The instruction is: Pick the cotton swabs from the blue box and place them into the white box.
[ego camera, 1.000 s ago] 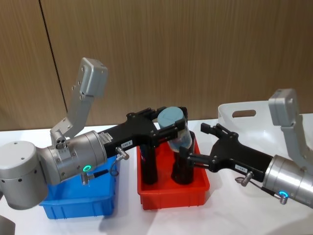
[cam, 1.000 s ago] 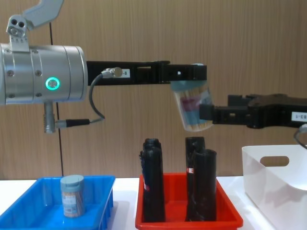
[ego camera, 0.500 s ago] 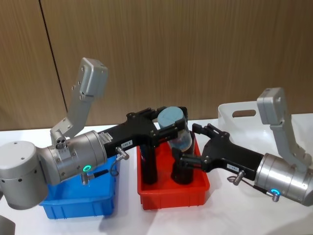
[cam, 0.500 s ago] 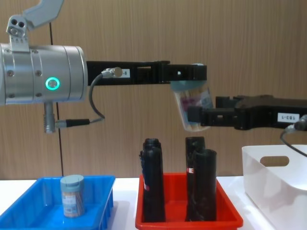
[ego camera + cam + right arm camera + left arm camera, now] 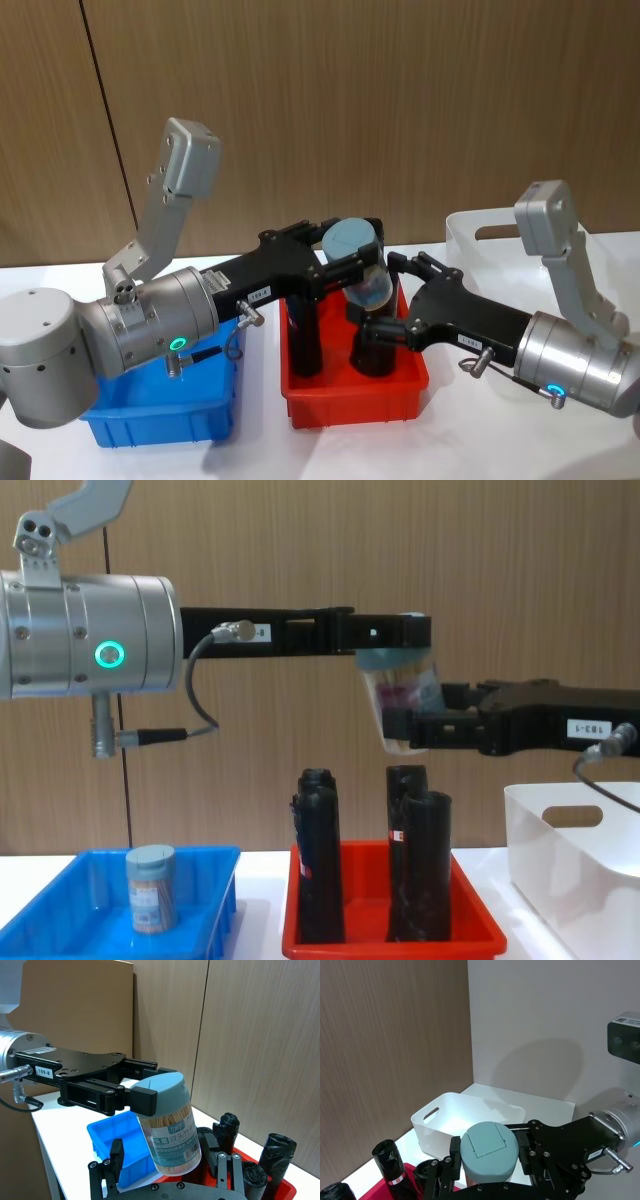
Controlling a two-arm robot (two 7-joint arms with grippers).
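Above the red tray [image 5: 390, 945], the left gripper [image 5: 400, 640] clamps a cotton swab jar [image 5: 402, 695] by its pale blue-grey lid. The jar hangs slightly tilted in mid-air, well clear of the black cylinders [image 5: 318, 855] that stand upright in the tray. Its label and the tan swab sticks show through the clear wall.

The right gripper [image 5: 405, 728] reaches in from the tray's right side at the height of the jar's lower half. Its fingers [image 5: 117, 1157] are spread apart, one on each side of the jar. Whether they touch the plastic cannot be told.

Left of the red tray and just beside it sits the blue box [image 5: 70, 880], where a second jar [image 5: 150, 888] stands upright on the floor. To the tray's right and a little apart is the white box [image 5: 560, 850], with its oval handle cut-out facing the chest camera. Both arms stretch over the tray from opposite sides and meet at the lifted jar.
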